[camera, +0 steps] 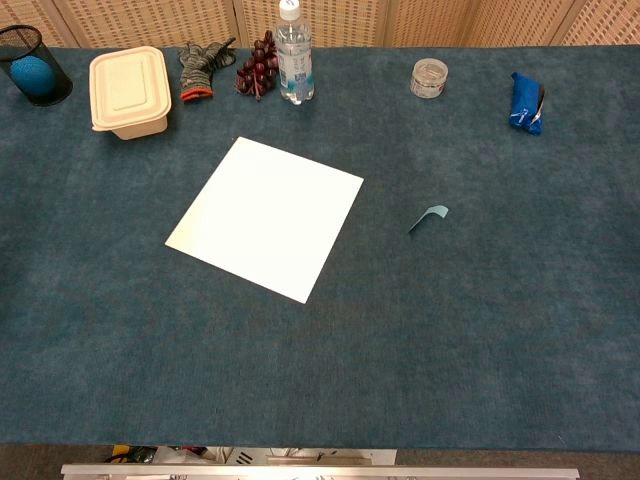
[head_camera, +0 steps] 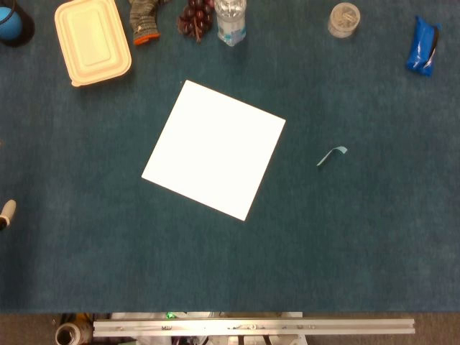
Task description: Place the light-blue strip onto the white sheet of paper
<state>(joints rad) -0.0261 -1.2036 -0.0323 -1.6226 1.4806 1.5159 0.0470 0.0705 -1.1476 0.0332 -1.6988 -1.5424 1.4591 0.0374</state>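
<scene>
White sheet (camera: 265, 217), light-blue strip (camera: 429, 217) well apart

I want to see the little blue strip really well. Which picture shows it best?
The head view: the strip looks slightly bigger there, and its curled end shows clearly against the dark table. The chest view shows the same strip, a bit smaller, right of the paper.

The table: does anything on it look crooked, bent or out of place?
The white paper lies turned at an angle to the table edge. The light-blue strip lies apart, to the right of it on the cloth, and is curled instead of flat.
</scene>
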